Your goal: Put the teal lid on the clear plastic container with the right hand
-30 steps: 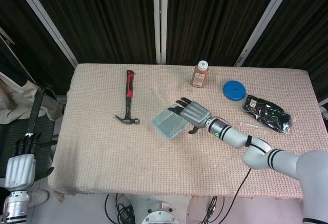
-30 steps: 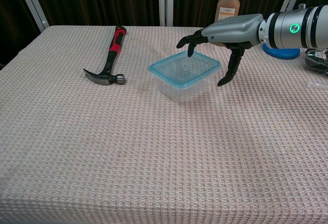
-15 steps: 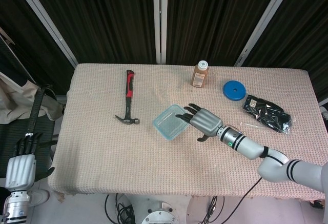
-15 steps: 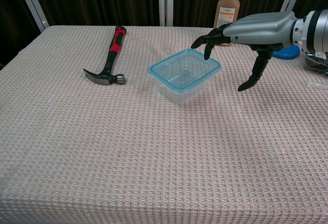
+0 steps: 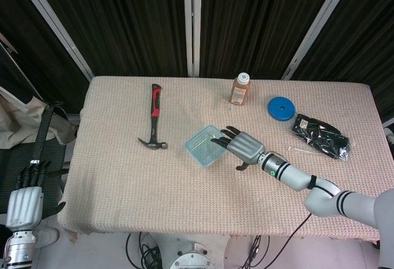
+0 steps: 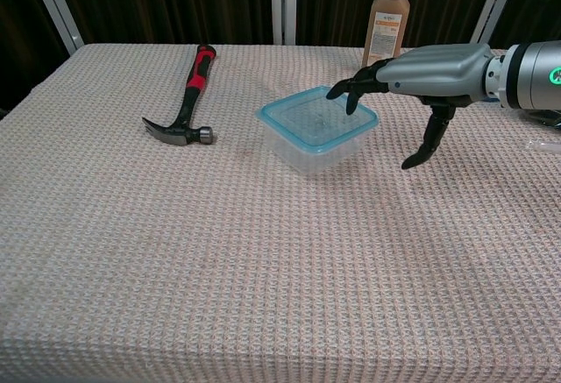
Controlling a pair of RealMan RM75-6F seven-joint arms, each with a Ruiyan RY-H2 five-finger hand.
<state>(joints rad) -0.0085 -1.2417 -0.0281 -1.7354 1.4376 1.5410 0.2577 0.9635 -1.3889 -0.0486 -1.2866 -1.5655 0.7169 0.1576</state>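
Note:
The clear plastic container stands mid-table with the teal lid lying on top of it. My right hand hovers flat at the container's right side, its fingertips over the lid's right edge and its thumb hanging down apart. It holds nothing. Whether the fingertips touch the lid is unclear. My left hand hangs beside the table at the lower left, fingers straight, empty.
A red-handled hammer lies left of the container. A brown bottle stands behind it. A blue disc and a black packet lie at the right.
My right hand drew back to the right off the lid's centre, then eased slightly lower and back in over the lid's right edge. The lid stays on the container.

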